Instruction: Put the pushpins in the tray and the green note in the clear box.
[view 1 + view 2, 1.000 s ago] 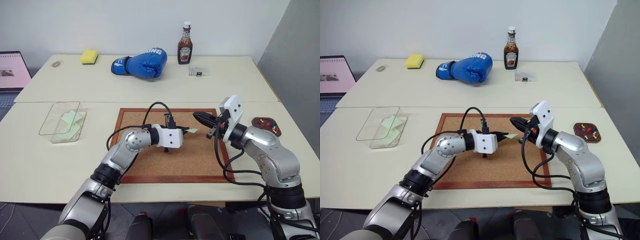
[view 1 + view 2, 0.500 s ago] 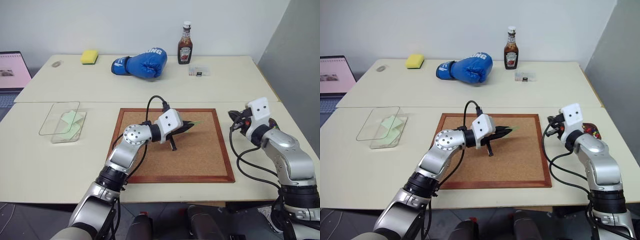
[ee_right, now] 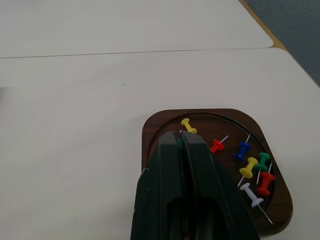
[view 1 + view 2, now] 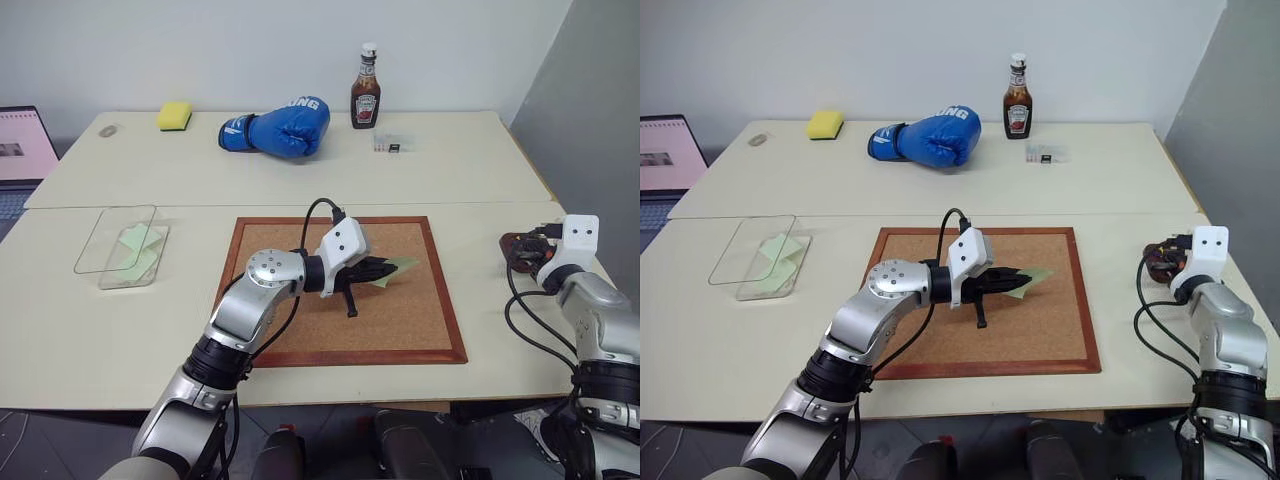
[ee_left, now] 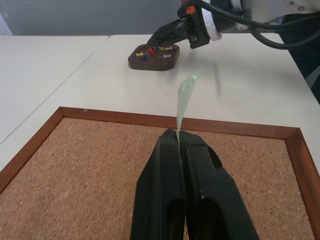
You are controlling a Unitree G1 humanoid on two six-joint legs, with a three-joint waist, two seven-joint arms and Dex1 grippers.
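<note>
My left gripper (image 5: pixel 178 137) is shut on the green note (image 5: pixel 186 95), holding it edge-up above the middle of the cork board (image 4: pixel 300 330). The note (image 4: pixel 401 265) sticks out past the fingertips toward the right. At the table's right side my right gripper (image 3: pixel 180 137) hovers over the tray (image 3: pixel 160 125), shut, with a sliver of a green pushpin pinched at its tips. Several pushpins (image 3: pixel 248 165) lie in the tray (image 5: pixel 156 62): yellow, red, blue, green and white. The clear box (image 4: pixel 91 240) sits far left with pale green slips inside.
A blue boxing glove (image 4: pixel 275 133), a ketchup bottle (image 4: pixel 365 88), a yellow sponge (image 4: pixel 174 115) and a small clear packet (image 4: pixel 393 144) stand on the far table. A laptop (image 4: pixel 25 150) is at the left edge. A seam (image 4: pixel 200 206) runs between the two tables.
My right gripper swung from the cork board's right edge out over the tray. The left gripper rolled its wrist, turning the note, and stayed over the board.
</note>
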